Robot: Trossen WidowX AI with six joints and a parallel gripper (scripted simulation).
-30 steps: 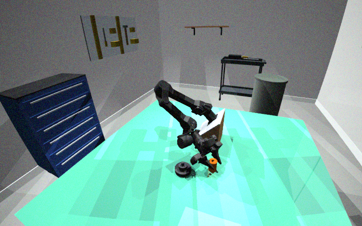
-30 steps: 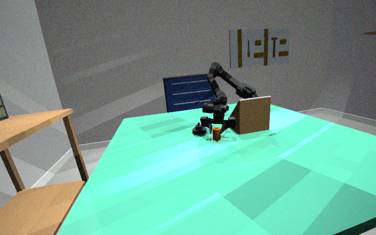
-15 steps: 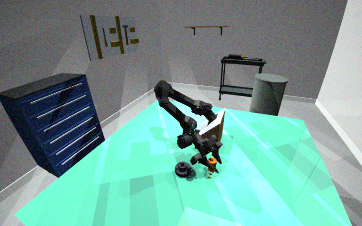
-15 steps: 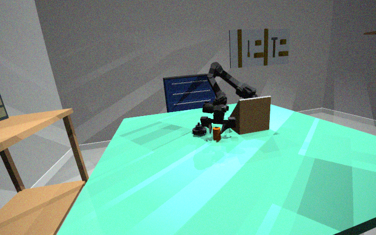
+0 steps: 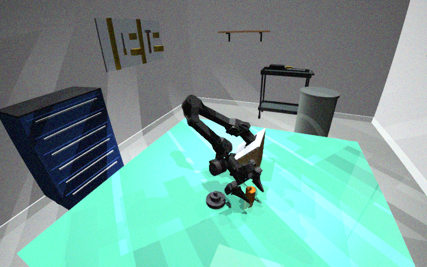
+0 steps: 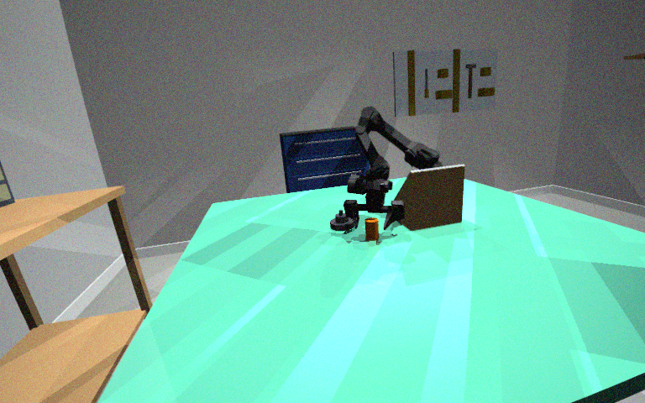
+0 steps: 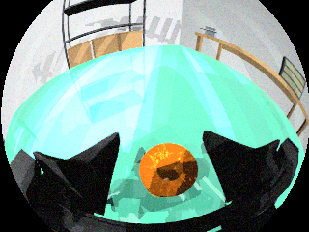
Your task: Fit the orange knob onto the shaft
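Pale green tabletop point(image 5: 157, 220) point(image 6: 285, 332) point(image 7: 164, 97); upright orange cylindrical knob point(image 5: 250, 196) point(image 6: 371, 229) point(image 7: 156, 181) stands on it, beside round dark pedestal point(image 5: 215, 203) point(image 6: 340, 225). Black parallel-jaw gripper point(image 5: 254, 191) point(image 6: 371, 227) point(image 7: 162, 135) wide open around knob, holding nothing.

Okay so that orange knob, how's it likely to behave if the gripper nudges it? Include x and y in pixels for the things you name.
The orange knob point(image 5: 250, 196) point(image 6: 371, 229) point(image 7: 154, 181) stands upright and looks taller than wide, so a push near its top could well tip it. Its sides look round, so it would probably roll once down. It seems rigid, judging by its crisp rim.
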